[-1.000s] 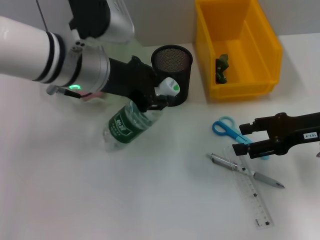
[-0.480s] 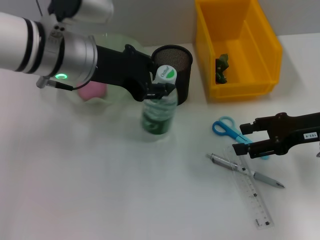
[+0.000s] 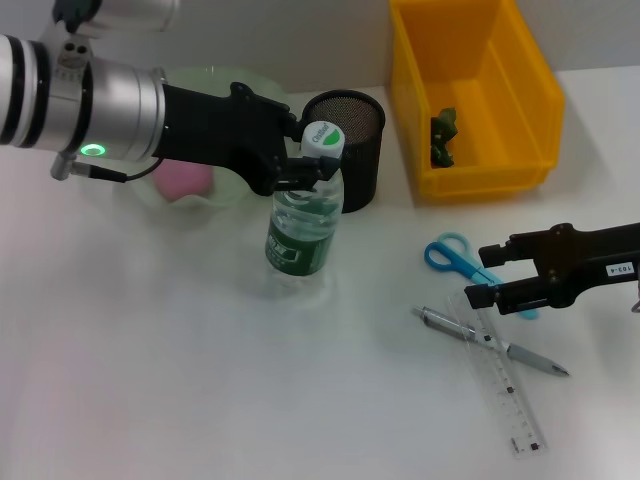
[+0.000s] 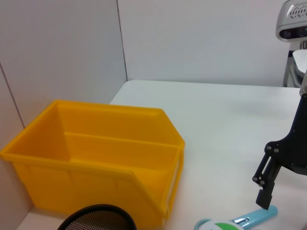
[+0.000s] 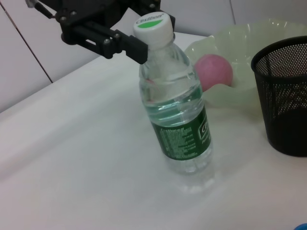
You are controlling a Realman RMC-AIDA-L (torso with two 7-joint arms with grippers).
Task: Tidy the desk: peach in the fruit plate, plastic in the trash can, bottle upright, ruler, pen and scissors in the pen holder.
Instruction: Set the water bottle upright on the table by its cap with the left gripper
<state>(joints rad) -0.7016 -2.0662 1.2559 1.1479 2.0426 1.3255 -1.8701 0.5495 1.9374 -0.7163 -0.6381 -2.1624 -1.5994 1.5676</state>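
Observation:
A clear water bottle (image 3: 303, 225) with a green label stands nearly upright on the white desk, just in front of the black mesh pen holder (image 3: 350, 135). My left gripper (image 3: 308, 166) is shut on its neck, under the white and green cap (image 5: 150, 25). The pink peach (image 3: 186, 181) lies in the pale green fruit plate (image 3: 222, 84). A green piece of plastic (image 3: 443, 136) lies in the yellow bin (image 3: 520, 90). Blue scissors (image 3: 452, 254), a pen (image 3: 490, 342) and a clear ruler (image 3: 508, 390) lie at the right. My right gripper (image 3: 488, 274) hovers open beside the scissors.
The pen lies across the ruler. The yellow bin stands at the back right, close to the pen holder. The left forearm (image 3: 90, 100) reaches across the fruit plate. A wall runs along the back of the desk.
The left gripper has swung the bottle from lying tilted to nearly upright and raised its neck slightly. The right arm has not moved.

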